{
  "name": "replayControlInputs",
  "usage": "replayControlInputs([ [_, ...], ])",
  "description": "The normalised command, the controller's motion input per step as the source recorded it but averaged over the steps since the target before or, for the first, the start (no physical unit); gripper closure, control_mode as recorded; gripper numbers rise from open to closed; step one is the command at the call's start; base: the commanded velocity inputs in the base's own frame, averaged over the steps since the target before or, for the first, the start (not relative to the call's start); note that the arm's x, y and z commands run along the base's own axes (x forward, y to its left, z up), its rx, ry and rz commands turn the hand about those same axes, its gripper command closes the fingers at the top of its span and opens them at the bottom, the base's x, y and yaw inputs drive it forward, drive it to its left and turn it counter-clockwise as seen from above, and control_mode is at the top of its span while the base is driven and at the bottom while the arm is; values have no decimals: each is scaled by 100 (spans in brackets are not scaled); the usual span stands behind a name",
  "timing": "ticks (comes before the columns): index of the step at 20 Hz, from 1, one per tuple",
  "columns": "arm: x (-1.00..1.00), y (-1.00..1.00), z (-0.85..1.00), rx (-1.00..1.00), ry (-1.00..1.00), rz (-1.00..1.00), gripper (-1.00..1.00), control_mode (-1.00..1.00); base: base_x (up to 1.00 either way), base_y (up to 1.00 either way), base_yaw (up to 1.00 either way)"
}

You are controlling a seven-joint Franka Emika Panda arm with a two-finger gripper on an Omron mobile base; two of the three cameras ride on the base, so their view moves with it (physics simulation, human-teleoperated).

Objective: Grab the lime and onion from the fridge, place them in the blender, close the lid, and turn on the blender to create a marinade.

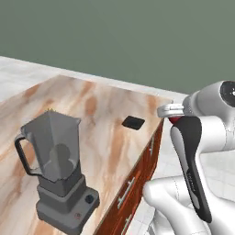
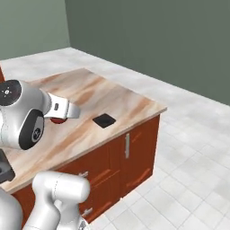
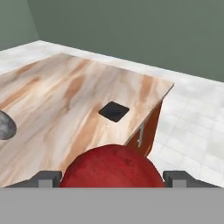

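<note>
Onion (image 3: 111, 166) sits clamped between my gripper's (image 3: 112, 177) 2 jaws at the hand view's bottom centre, so I'd carry it level toward the open blender (image 1: 57, 170) at lower left, clearing the lid (image 1: 133, 122).

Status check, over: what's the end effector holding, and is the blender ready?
End effector shut on onion. Blender jar open; lid lying on counter. Nothing blocking.
</note>
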Motion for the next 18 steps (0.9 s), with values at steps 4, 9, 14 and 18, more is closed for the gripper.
replayControlInputs([
  [4, 0, 0, 0, 0, 0, 0, 100, 100, 54, -27, 53],
  [9, 0, 0, 0, 0, 0, 0, 100, 100, 45, -2, 57],
  [14, 0, 0, 0, 0, 0, 0, 100, 100, 46, -2, 57],
  [18, 0, 0, 0, 0, 0, 0, 100, 100, 43, 0, 56],
])
